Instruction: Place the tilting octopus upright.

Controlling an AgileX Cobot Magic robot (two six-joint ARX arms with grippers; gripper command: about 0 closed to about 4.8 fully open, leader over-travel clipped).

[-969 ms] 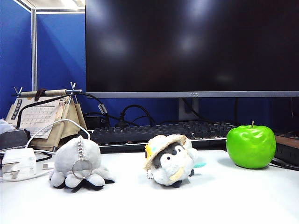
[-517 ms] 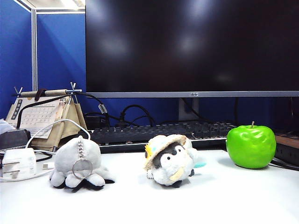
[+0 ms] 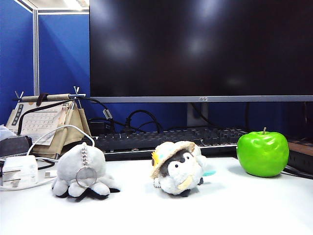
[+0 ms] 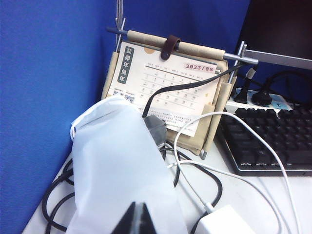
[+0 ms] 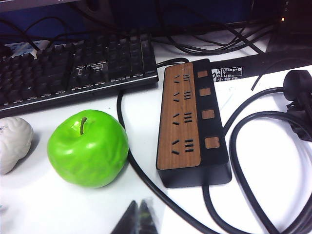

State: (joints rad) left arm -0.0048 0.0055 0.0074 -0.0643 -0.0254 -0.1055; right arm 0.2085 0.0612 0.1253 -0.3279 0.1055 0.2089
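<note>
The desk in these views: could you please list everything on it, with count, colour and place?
octopus: one, light grey, front left of the table
penguin plush: one, white and grey with straw hat, centre
apple: one, green, right
keyboard: one, black, behind the plushes
monitor: one, black, at the back
desk calendar: one, beige, back left
white cloth bag: one, beside the calendar
charger: one, white, far left
power strip: one, wood-faced black, right of the apple
cables: several, black and white
left hand: shut, above the white bag
right hand: shut, near the apple
</note>
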